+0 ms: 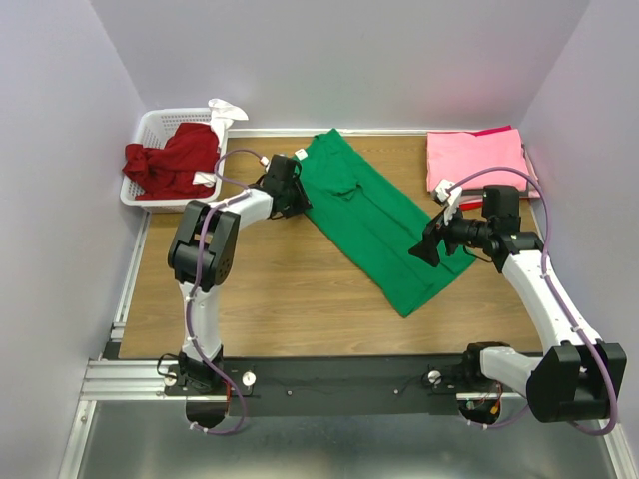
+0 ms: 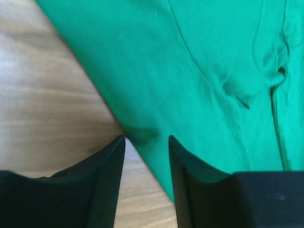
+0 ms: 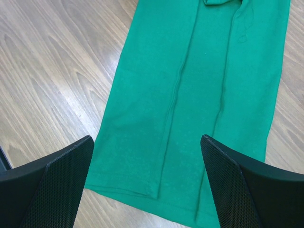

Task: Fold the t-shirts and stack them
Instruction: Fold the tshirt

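Note:
A bright green t-shirt point(image 1: 374, 220) lies folded into a long strip, slanting across the wooden table. My left gripper point(image 1: 302, 203) sits low at the shirt's upper left edge. In the left wrist view its fingers point(image 2: 112, 161) stand partly apart, and the green t-shirt's edge point(image 2: 156, 156) runs between them with a gap showing. My right gripper point(image 1: 425, 249) hovers wide open over the hem end of the green t-shirt point(image 3: 190, 95), with nothing between its fingers point(image 3: 61, 175). Folded pink t-shirts point(image 1: 476, 160) are stacked at the back right. A dark red t-shirt point(image 1: 172, 160) fills the basket.
The white slotted basket point(image 1: 150, 125) stands at the back left corner with a white cloth point(image 1: 228, 110) on its rim. Purple-grey walls close in the table on three sides. Bare wood point(image 1: 290, 289) lies in front of the green shirt.

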`<state>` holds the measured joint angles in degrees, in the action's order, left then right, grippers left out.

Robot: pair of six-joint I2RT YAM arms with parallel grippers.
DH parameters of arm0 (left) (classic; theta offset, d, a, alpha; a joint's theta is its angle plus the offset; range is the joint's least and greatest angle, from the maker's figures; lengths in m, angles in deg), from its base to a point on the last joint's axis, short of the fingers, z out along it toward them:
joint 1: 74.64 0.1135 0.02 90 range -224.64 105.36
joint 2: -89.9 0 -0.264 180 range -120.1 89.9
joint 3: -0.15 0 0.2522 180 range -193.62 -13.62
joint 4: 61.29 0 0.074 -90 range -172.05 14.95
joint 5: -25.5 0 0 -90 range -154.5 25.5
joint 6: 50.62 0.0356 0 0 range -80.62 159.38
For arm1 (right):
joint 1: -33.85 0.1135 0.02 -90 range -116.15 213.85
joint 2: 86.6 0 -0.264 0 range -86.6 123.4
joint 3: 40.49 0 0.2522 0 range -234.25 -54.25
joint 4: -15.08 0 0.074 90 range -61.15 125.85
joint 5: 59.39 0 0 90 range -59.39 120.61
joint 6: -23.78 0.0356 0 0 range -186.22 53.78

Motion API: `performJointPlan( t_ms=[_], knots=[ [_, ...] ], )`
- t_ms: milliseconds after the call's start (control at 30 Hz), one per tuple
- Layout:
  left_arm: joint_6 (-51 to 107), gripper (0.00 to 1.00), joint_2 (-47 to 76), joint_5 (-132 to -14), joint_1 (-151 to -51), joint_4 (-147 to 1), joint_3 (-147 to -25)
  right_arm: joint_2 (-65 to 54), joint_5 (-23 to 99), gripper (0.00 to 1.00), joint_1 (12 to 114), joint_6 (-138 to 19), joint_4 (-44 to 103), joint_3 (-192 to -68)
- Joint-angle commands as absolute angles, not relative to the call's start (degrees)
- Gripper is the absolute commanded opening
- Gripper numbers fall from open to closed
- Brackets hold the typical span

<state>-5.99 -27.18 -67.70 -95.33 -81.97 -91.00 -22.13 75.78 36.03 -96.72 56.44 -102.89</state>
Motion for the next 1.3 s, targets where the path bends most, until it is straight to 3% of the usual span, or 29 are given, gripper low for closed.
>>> performJointPlan(
  t_ms=[0, 167, 267, 633, 700, 733, 767, 800, 867, 1067, 1267],
  knots=[
    [-4.48, 0.4, -29.72, -65.2, -94.16, -86.57, -93.76, -23.4, 77.46, 1.0, 35.7, -97.25, 55.74, -102.24],
    [-2.46, 0.12, -32.09, -66.87, -93.54, -87.35, -95.79, -23.49, 77.55, 1.0, 35.7, -97.25, 55.83, -102.24],
    [-0.8, 0.03, -32.45, -66.96, -92.75, -88.15, -96.58, -23.58, 77.55, 1.0, 35.7, -97.33, 55.83, -102.15],
    [10.28, 0.0, -30.86, -69.76, -84.4, -95.44, -100.53, -23.58, 77.55, 1.0, 35.7, -97.86, 55.74, -101.89],
    [12.47, 0.07, -31.04, -74.06, -83.7, -97.28, -102.11, -23.58, 77.46, 1.0, 35.7, -98.04, 55.83, -101.8],
    [14.4, 0.22, -30.6, -76.25, -83.35, -98.33, -102.56, -23.58, 77.29, 1.0, 35.7, -98.21, 55.83, -101.63],
    [15.11, 0.22, -29.9, -76.27, -83.34, -98.52, -102.65, -23.4, 77.28, 1.0, 35.7, -98.39, 55.83, -101.62],
    [15.73, 0.38, -28.94, -77.49, -83.34, -98.35, -101.87, -23.4, 77.11, 1.0, 35.7, -98.56, 55.74, -101.45],
    [17.22, 0.51, -23.68, -78.81, -83.43, -96.33, -99.93, -23.05, 77.2, 1.0, 35.79, -99.35, 55.92, -101.01],
    [25.91, 0.67, -4.35, -83.74, -84.66, -90.27, -89.74, -22.7, 80.44, 1.0, 35.7, -106.82, 57.41, -98.2],
    [31.9, 0.71, 14.74, -85.5, -92.38, -81.31, -74.01, -24.19, 80.19, 1.0, 35.61, -112.45, 57.59, -96.62]
  ],
)
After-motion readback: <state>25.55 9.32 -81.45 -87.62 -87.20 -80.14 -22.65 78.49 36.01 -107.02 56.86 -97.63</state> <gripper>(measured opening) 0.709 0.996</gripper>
